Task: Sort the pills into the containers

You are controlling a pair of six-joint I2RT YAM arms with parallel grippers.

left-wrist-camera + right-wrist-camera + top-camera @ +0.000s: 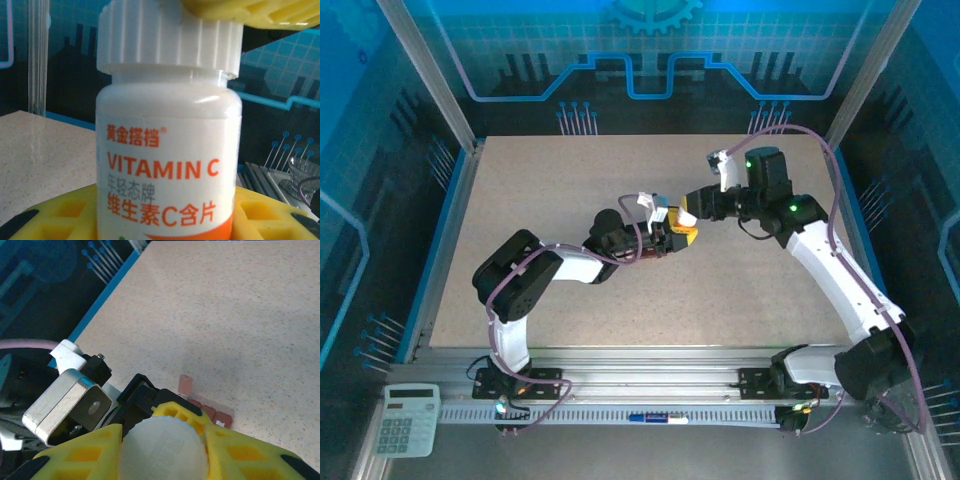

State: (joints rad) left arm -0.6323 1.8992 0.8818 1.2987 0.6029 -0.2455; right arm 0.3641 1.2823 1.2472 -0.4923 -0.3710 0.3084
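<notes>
Left jaws grasp the white plastic vitamin bottle (165, 165), right jaws clench its ribbed white cap (162, 450), likely for unscrewing next, while the reddish-brown plastic compartment strip (210, 412) lies on the bench (240, 315) nearby.

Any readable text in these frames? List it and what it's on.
"黄金搭档": orange, top line of the label on the white bottle.
"VITAMIN C": orange capitals, same label.
"年轻态牌": grey, just below that.
"维生素C含片": orange, lowest line of the label.
Raised marks on top of the cap: too blurred to read.
Keys of the calculator: too small to read.
</notes>
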